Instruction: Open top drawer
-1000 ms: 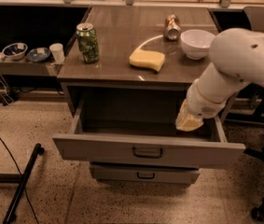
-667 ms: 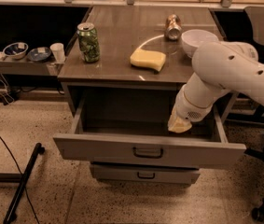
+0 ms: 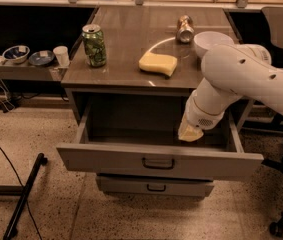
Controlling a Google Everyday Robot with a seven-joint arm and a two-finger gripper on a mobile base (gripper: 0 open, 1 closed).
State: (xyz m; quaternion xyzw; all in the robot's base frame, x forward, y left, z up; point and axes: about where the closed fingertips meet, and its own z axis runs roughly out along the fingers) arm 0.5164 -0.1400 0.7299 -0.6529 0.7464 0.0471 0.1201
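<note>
Top drawer point(image 3: 158, 159) stands well out past the counter point(image 3: 131, 74) front edge. Tool point(image 3: 190, 133) sits inside, near the drawer's right wall; its grip state cannot be told.

Grey top drawer point(image 3: 106, 158) with a dark handle point(image 3: 158, 163), and the cream end effector point(image 3: 190, 133) down inside it on a white arm point(image 3: 241, 76). On the brown surface point(image 3: 126, 31): green patterned can point(image 3: 95, 45), yellow sponge point(image 3: 158, 63), white bowl point(image 3: 211, 40). The floor point(image 3: 56, 204) is beige with dark speckles.
</note>
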